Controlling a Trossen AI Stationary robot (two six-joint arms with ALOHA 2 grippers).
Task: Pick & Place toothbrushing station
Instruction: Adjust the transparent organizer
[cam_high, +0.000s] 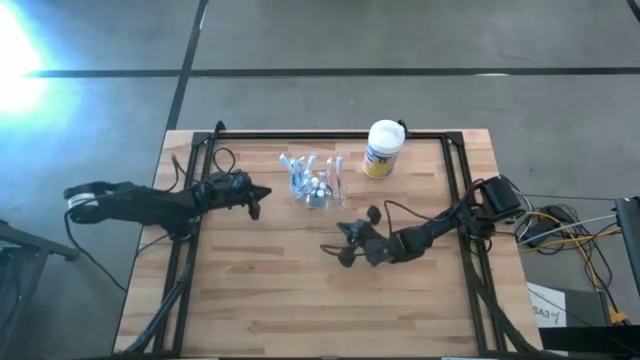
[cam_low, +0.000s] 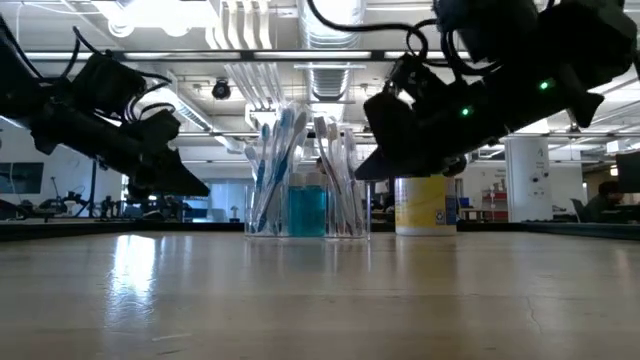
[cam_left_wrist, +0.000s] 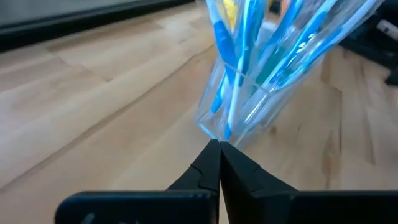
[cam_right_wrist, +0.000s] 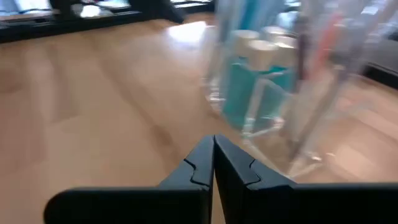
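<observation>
The toothbrushing station (cam_high: 315, 180) is a clear plastic holder. It stands on its base on the wooden table, at the middle of the far half. In it are upright blue and white toothbrushes (cam_low: 275, 165) and several small bottles of blue liquid (cam_right_wrist: 249, 93). My left gripper (cam_high: 263, 193) is shut. It hangs just above the table, a short way to the station's left, pointing at the station's lower corner (cam_left_wrist: 214, 127). My right gripper (cam_high: 330, 246) is also shut. It hangs low on the station's near side, pointing toward it (cam_right_wrist: 273, 81). Neither gripper touches anything.
A white canister (cam_high: 382, 148) with a yellow label stands to the right of the station near the far edge. A black frame (cam_high: 330, 135) runs around the table's far and side edges. Cables and a black box (cam_high: 500, 195) lie at the right edge. Bare wood (cam_high: 300, 300) fills the near half.
</observation>
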